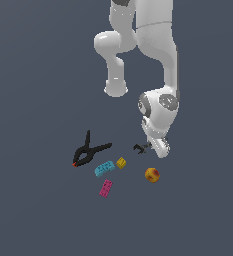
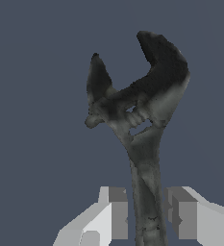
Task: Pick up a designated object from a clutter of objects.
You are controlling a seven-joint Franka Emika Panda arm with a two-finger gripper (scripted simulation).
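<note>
Straddling the handle of the adjustable wrench (image 2: pixel 141 125), the Franka arm (image 1: pixel 158 60) has its gripper (image 2: pixel 144 218) low over the floor, right of the other items in the exterior view. The fingers (image 2: pixel 117 214) stand apart on either side of the shaft, small gaps showing, so nothing is clamped yet. To do this well, close squarely on the handle before lifting. The black spring clamp (image 1: pixel 89 151), orange-red ball (image 1: pixel 152 175), cyan brick (image 1: pixel 104 168), magenta brick (image 1: pixel 106 188) and yellow block (image 1: pixel 121 162) lie well apart from the grasp.
</note>
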